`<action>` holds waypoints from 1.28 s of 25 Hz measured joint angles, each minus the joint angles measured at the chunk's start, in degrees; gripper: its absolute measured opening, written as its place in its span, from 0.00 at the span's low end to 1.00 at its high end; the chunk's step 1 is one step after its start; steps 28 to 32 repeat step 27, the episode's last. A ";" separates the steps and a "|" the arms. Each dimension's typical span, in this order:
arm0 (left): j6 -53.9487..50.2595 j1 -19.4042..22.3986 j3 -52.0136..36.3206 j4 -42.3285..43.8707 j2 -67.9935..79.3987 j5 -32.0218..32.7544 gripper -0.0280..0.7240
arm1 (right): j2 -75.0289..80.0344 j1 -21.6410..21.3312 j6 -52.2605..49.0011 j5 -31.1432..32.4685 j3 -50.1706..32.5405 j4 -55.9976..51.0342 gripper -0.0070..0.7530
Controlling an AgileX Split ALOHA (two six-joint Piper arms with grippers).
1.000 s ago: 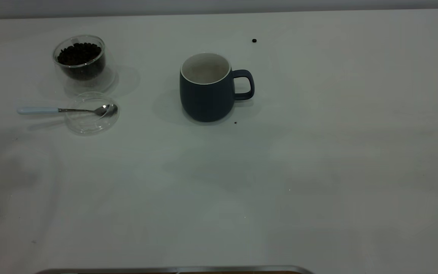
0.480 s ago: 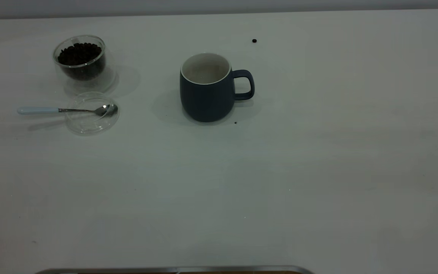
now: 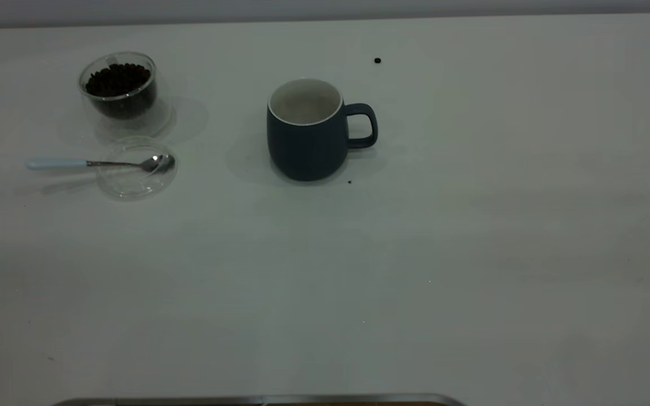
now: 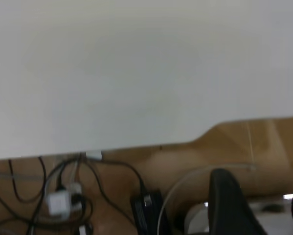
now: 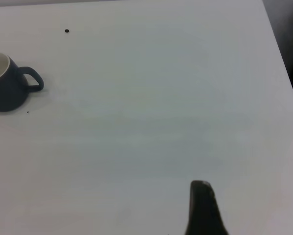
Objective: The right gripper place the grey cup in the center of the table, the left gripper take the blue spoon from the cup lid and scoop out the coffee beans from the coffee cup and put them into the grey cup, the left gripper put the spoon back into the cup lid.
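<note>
Pale-blue-handled spoon [image 3: 99,163] lies across the lid [image 3: 136,167] beside the coffee cup [image 3: 122,90]; mug [image 3: 308,129] sits central. Our left gripper is part open, the right open. We'd pinch the handle squarely.

The desk [image 3: 471,225] is matt white. The grey cup [image 3: 307,144] looks matt ceramic, off-white inside. The coffee cup [image 3: 124,96] and cup lid [image 3: 133,183] are clear and glossy. The blue spoon [image 3: 99,163] has a shiny metal bowl.

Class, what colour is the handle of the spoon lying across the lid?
Pale light blue; the spoon shows best in the exterior view.
</note>
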State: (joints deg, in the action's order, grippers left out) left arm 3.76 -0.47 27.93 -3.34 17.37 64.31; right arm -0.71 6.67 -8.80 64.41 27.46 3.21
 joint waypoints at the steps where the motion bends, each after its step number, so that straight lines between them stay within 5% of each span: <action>1: 0.00 0.00 0.00 0.00 -0.74 -0.05 0.55 | 0.00 0.00 0.00 0.00 0.00 0.00 0.71; 14: 0.00 0.00 0.00 -0.05 -18.21 0.67 0.55 | 0.00 0.00 0.00 0.00 0.00 0.00 0.71; 32: -0.04 0.00 0.00 -0.05 -18.33 0.87 0.55 | 0.00 0.00 0.00 0.05 0.00 0.00 0.71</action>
